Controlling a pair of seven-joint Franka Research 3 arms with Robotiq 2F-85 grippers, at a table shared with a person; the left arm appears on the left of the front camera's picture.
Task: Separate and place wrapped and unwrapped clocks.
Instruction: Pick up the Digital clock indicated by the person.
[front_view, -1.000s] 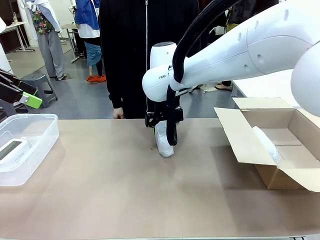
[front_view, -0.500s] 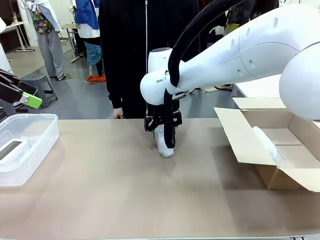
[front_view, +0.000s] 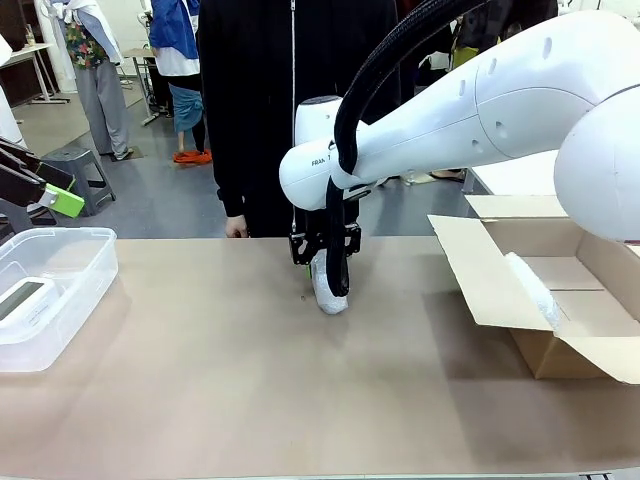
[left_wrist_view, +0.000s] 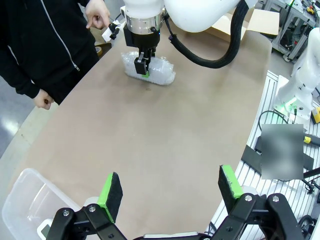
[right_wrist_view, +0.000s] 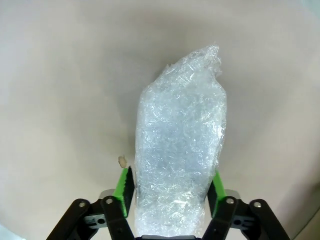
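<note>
The right gripper (right_wrist_view: 170, 195) has its jaws pinching a bubble-wrap bundle (right_wrist_view: 181, 145) from both sides, green pads (right_wrist_view: 125, 186) pressed into the crinkly whitish film; the oblong bundle lies on the tan table (front_view: 250, 400) near its centre, toward twelve o'clock. The left gripper (left_wrist_view: 170, 192) hangs with jaws spread wide, holding nothing. At nine o'clock a clear plastic tub (front_view: 70, 270) holds the white rounded digital clock (front_view: 22, 298). At three o'clock an open cardboard box (front_view: 480, 280) holds a second wrapped bundle (front_view: 535, 290) leaning against its flap. A person's hand (front_view: 236, 228) hangs at the far edge.
</note>
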